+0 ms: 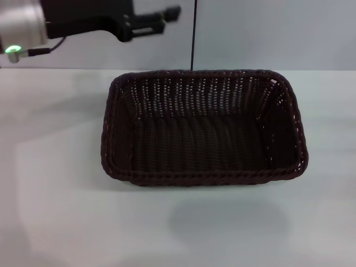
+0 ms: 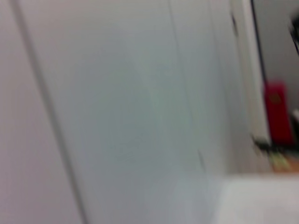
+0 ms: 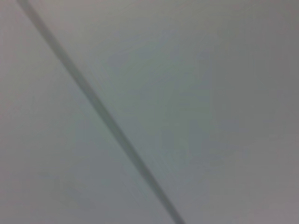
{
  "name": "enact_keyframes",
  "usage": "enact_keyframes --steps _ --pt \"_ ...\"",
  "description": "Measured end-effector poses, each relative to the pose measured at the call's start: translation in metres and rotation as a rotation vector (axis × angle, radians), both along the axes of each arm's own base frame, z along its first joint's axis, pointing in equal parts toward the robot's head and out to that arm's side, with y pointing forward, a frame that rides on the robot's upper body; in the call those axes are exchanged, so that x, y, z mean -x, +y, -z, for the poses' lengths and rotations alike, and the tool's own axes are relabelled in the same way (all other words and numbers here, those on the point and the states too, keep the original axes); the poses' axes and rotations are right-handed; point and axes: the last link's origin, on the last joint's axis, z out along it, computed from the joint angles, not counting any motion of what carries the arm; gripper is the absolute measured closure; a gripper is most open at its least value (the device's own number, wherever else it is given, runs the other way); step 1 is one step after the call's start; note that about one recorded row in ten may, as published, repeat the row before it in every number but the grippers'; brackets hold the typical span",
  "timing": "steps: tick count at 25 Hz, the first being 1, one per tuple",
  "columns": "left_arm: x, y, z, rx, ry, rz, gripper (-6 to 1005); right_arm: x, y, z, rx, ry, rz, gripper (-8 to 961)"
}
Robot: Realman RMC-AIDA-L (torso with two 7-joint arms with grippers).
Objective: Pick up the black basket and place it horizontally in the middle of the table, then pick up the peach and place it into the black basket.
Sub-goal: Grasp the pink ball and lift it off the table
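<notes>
Sitting lengthwise on the table (image 1: 50, 222), well below and to the right of the raised left gripper (image 1: 169, 14), the black basket (image 1: 203, 130) looks already placed and empty. That gripper holds nothing; how wide it stands I cannot tell. No peach shows; finding and grasping it comes next.
</notes>
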Motion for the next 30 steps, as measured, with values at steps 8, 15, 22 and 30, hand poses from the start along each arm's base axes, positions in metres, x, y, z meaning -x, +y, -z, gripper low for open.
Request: enact_keyframes --steps 8,15,22,30 --pt "0.035 -0.022 -0.009 -0.097 -0.258 -0.041 301 0.017 0.017 -0.042 0.313 -0.102 -0.201 429" --pt "0.058 -0.039 -0.003 -0.104 -0.383 -0.072 301 0.048 0.046 -0.084 0.760 -0.171 -0.184 429" --pt "0.067 -0.047 0.006 -0.069 -0.423 -0.088 302 0.092 0.085 -0.094 1.110 -0.271 -0.054 429" --pt "0.071 -0.051 0.011 -0.055 -0.438 -0.102 302 0.116 0.121 -0.067 1.201 -0.384 -0.015 429"
